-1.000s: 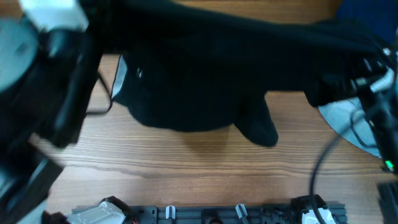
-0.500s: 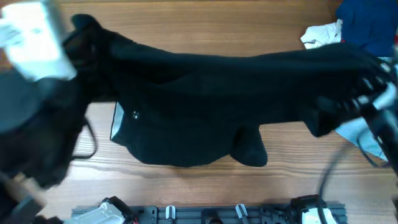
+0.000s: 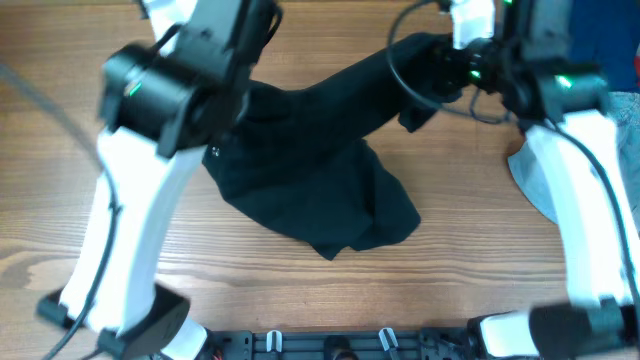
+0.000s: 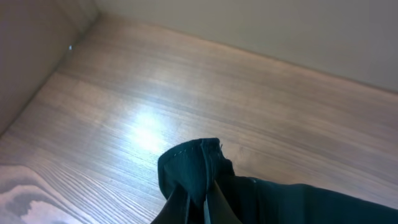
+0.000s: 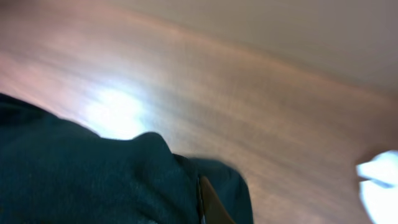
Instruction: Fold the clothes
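Both arms have swung down and inward, carrying the large plain black soft-fabric garment (image 3: 330,190) over itself; it lies bunched mid wooden table (image 3: 480,260), left gripper (image 4: 198,198) and right gripper (image 5: 200,202) each pinching an edge, mid-fold.

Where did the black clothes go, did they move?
Yes. The black clothes were stretched wide across the table; now they're bunched toward its middle, away from the pale cloth at right.
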Motion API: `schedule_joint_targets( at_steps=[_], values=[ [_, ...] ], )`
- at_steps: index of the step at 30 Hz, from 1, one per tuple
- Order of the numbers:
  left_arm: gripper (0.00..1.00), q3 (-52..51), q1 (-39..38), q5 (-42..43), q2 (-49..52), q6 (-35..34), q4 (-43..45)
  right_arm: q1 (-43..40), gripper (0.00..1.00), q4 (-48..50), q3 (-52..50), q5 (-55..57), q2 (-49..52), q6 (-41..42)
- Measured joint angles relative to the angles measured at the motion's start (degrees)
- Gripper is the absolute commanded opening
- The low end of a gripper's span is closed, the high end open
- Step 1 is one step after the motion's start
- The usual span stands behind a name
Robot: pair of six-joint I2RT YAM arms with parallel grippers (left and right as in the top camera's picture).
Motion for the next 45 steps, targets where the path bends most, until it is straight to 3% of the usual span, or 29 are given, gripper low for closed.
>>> schedule_joint_targets(
  at_steps=[6, 18, 19, 21, 22, 26, 31, 38, 45],
  values=[
    [0.04, -0.11, 3.23, 0.48, 13.92, -1.11, 6.08, 0.0, 0.04, 5.6, -0.13, -0.79, 15.54, -0.02],
    [0.04, -0.24, 12.74, 4.11, 31.85, -1.42, 27.76, 0.0, 0.05, 25.27, -0.13, -0.11, 27.74, 0.81],
    [0.16, -0.26, 13.27, 4.26, 32.5, -1.46, 29.9, 0.0, 0.09, 28.15, -0.15, 0.37, 28.59, 1.33],
    [0.8, -0.33, 14.43, 4.72, 33.73, -1.36, 34.64, 0.0, 0.69, 33.44, -0.17, 1.07, 29.97, 1.88],
    [1.0, -0.39, 14.99, 4.85, 34.14, -1.6, 38.01, 0.0, 1.0, 36.79, -0.17, 1.42, 30.88, 2.4],
    [1.0, -0.42, 16.06, 5.33, 34.36, -1.7, 47.6, 0.0, 1.0, 47.39, -0.17, 2.78, 33.29, 3.63],
    [1.0, -0.42, 16.15, 5.38, 34.36, 0.72, 52.22, 0.0, 1.0, 51.08, -0.22, 4.11, 33.18, 6.34],
    [1.0, -0.42, 15.72, 9.79, 34.36, 4.83, 41.68, 0.0, 1.0, 38.21, -0.24, 1.92, 27.82, 6.25],
    [1.0, -0.42, 15.67, 24.96, 34.38, 5.84, 32.72, 1.22, 1.0, 31.93, -0.2, -1.01, 25.27, 2.6]
  ],
)
